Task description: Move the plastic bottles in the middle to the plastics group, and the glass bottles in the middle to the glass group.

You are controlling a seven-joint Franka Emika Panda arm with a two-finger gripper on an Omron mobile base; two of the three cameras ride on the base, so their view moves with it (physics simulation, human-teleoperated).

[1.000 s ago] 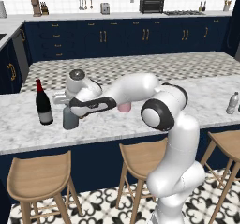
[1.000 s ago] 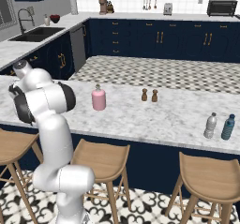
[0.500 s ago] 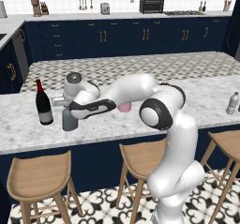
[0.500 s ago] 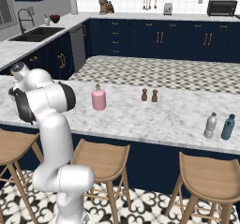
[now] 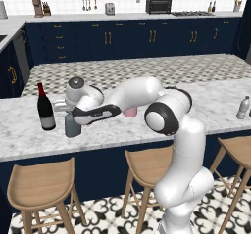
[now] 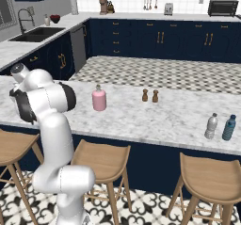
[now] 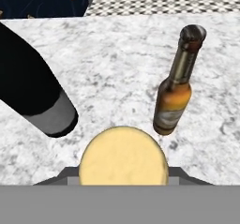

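Little has shifted over the last second: the arm's wrist has eased a touch toward the wine bottle (image 5: 45,108), and the slate-blue bottle (image 5: 72,127) stands where it stood, upright on the surface (image 6: 155,120) just beside the wine bottle. The tool (image 5: 73,114) sits directly over that bottle, whose tan cap (image 7: 123,155) rises at the bottom of the hand view. I cannot tell whether the tool is clamped on the bottle or has let go. The near-standstill suggests the placing is finishing, so this glass bottle looks delivered to its group.

Counting the glass end of the surface, three bottles stand together: the wine bottle, the amber bottle (image 7: 176,92) and the slate-blue one.

One glass bottle remains in the middle, the pink bottle (image 6: 99,99), standing upright and well apart from the arm. Near it are two brown shakers (image 6: 145,95), which are not part of the job.

At the far end stand two bottles just beside each other, the silvery-grey bottle (image 6: 211,125) and a blue bottle (image 6: 228,127). The plastic one therefore appears sorted, and the pink bottle is likely next.
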